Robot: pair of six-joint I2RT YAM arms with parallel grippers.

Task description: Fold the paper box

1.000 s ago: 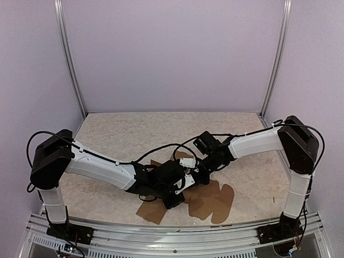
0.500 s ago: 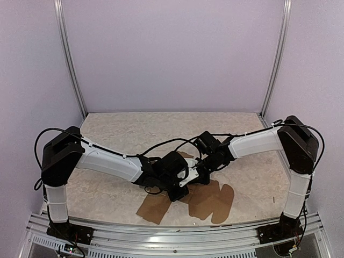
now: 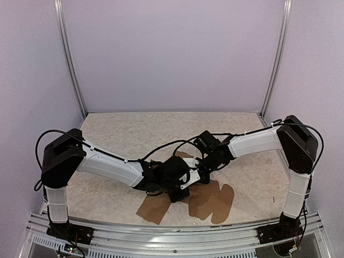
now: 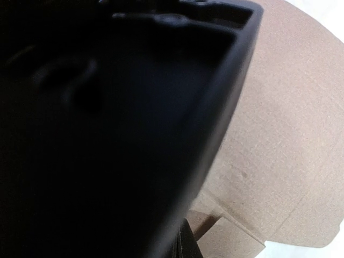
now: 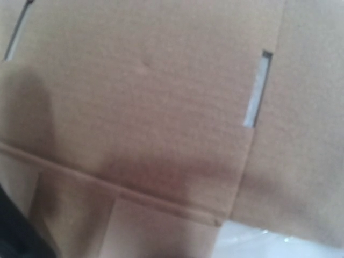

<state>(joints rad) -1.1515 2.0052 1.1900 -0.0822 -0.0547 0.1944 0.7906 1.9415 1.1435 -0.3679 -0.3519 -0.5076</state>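
**Arms meet over cardboard near the front rail**

The worktop [image 3: 123, 134] offers open room from mid-frame up to the back wall. The paper box [image 3: 215, 201], a plain brown sheet lying spread out, sits at lower centre, its near edge close to the front rail [image 3: 161, 236]. The left gripper [image 3: 188, 178] is clenched over the sheet's upper part. The right gripper [image 3: 203, 172] is just beside it; its state cannot be told. In the right wrist view, a narrow slot [image 5: 258, 91] cuts the cardboard at upper right.

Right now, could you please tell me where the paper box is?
In the top view, the paper box lies by the table's near edge, roughly centred, its far part hidden under the left arm and right arm.
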